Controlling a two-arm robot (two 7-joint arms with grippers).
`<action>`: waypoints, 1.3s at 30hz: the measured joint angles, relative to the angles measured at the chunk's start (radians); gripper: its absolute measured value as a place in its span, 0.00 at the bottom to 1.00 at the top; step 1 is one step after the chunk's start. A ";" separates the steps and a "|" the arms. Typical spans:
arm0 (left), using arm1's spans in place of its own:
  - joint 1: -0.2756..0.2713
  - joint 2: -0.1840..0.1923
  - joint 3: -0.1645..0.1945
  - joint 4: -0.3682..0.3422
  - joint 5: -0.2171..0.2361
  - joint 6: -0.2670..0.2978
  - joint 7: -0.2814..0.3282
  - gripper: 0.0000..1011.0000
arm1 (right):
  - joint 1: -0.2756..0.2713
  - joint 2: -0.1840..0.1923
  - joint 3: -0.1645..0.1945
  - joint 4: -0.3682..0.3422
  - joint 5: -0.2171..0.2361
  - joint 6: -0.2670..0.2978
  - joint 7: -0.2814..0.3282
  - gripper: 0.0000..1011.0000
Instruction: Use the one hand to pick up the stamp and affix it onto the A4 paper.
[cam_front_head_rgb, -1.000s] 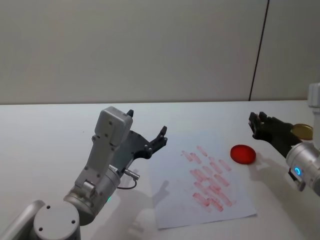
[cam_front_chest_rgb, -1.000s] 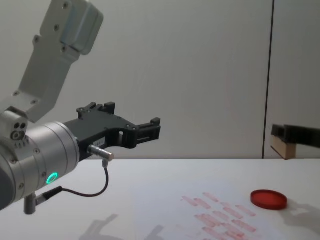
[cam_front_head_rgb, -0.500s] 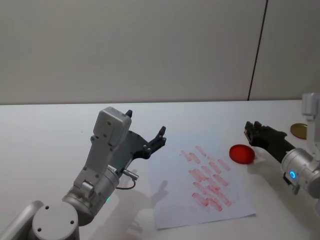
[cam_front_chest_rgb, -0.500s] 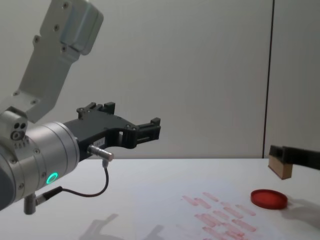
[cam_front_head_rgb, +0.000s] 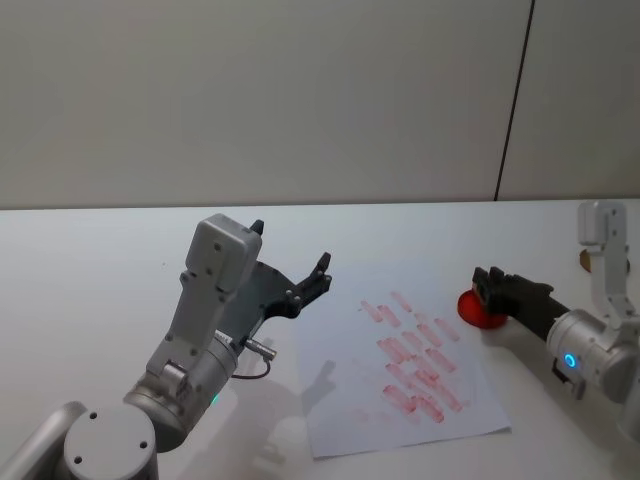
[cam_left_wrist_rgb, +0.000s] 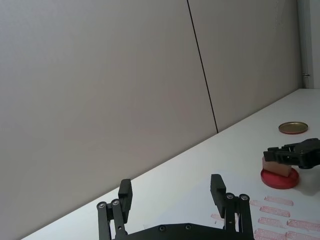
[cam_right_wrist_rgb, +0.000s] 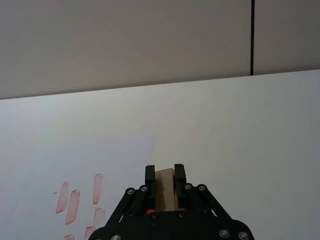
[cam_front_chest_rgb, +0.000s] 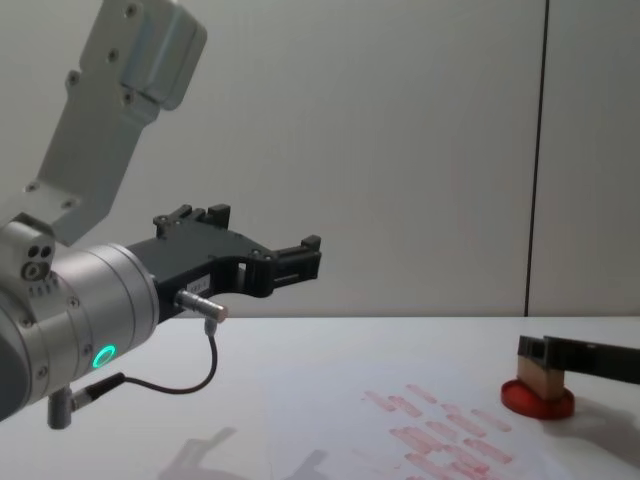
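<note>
White table (cam_front_head_rgb: 90, 260): right gripper (cam_front_chest_rgb: 532, 352) pinches the stamp (cam_front_chest_rgb: 536, 379) by its sides, base on the red pad (cam_front_chest_rgb: 538, 401) beside the paper (cam_front_head_rgb: 400, 350). Block judged light, rigid; side grip suits. Left gripper (cam_front_head_rgb: 322, 272) hovers spread, idle.

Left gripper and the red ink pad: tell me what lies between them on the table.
In the head view, the A4 paper with its red marks lies between the idle left gripper and the ink pad, where the right gripper presses the stamp.
</note>
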 joint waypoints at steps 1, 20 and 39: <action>0.000 0.000 0.000 0.000 0.000 0.000 0.000 0.98 | 0.003 -0.001 -0.001 0.006 -0.001 0.003 0.004 0.22; 0.000 0.000 0.000 0.000 0.000 0.000 0.000 0.98 | -0.006 0.003 -0.009 -0.027 -0.021 -0.007 0.021 0.75; 0.000 0.000 0.000 0.000 0.000 0.000 0.000 0.98 | -0.096 0.047 0.010 -0.294 -0.038 -0.054 -0.041 0.99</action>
